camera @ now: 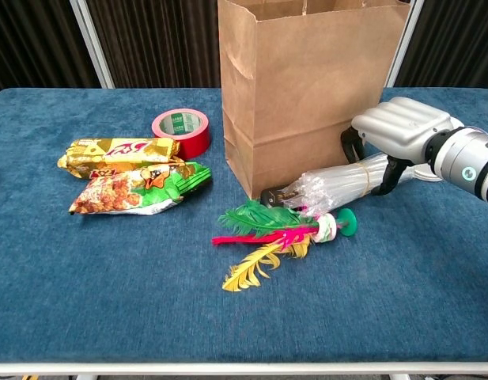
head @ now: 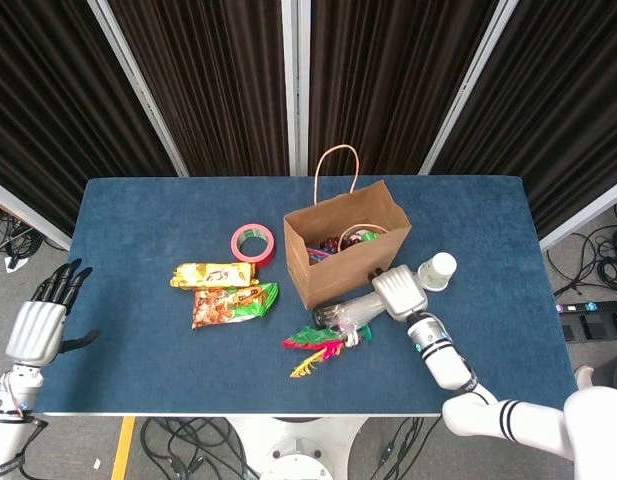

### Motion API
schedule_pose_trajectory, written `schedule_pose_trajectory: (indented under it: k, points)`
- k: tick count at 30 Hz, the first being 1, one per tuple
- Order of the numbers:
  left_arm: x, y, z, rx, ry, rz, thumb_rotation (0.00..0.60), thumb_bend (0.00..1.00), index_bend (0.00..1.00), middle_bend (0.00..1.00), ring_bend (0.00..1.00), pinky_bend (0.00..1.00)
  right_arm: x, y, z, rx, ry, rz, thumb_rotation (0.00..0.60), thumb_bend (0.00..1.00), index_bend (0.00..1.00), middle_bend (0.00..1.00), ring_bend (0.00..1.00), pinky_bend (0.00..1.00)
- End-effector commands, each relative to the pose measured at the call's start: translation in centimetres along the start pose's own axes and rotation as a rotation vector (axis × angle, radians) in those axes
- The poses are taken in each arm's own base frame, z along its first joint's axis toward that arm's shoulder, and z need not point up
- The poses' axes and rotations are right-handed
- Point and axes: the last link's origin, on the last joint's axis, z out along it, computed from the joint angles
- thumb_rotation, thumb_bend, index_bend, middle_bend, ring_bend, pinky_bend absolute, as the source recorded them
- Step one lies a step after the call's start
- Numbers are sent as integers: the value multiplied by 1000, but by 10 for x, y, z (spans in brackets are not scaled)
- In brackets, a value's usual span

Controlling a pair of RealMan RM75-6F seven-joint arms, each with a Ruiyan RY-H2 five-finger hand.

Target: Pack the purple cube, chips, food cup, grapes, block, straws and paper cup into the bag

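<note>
The brown paper bag (head: 343, 250) stands upright mid-table, with dark grapes and other items (head: 340, 240) inside it. A clear bundle of straws (camera: 331, 184) lies against the bag's front. My right hand (camera: 398, 131) grips the bundle's right end, thumb on one side and fingers curled over the other; the same right hand (head: 398, 292) shows in the head view. The white paper cup (head: 436, 270) stands just right of the hand. Two chip packets (camera: 137, 188) lie at the left. My left hand (head: 36, 325) hangs open off the table's left edge.
A red tape roll (camera: 182, 131) sits left of the bag (camera: 307, 87). A feathered shuttlecock toy (camera: 275, 229) lies just in front of the straws, touching them. The table's front edge (camera: 244, 366) runs along the bottom.
</note>
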Motion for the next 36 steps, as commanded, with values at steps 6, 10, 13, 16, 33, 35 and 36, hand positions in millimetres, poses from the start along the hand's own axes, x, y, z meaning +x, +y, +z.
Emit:
schedule_pose_trajectory:
  k: [6,10,13,16,33,35,36]
  points:
    - [-1,-1,-2,1,-2,1,600,84,114,88,35,196,-9,0,-1,2,-14,-5,600,40,613,506,853,878]
    - [0,-1,-1,0,0,-3,600,84,114,88,35,196,-6,0,-3,4,7,-4,600,59,672,576,860,878]
    - [0,0,-1,-1,2,-9,600,84,114,87,35,196,1,1,-6,5,32,0,600,67,689,593,860,878]
    - [1,0,0,-1,4,-14,600,84,114,87,35,196,12,4,-13,9,76,-4,600,69,693,597,860,878]
    - [3,6,1,-14,5,-25,600,84,114,88,35,196,135,37,-116,-23,423,20,600,76,703,608,860,879]
    - [3,6,2,-15,1,-24,600,85,114,88,35,196,152,43,-130,-38,472,12,600,81,708,613,860,879]
    - [3,6,1,-16,-1,-23,600,85,114,87,35,196,160,45,-136,-45,494,8,600,81,710,614,860,879]
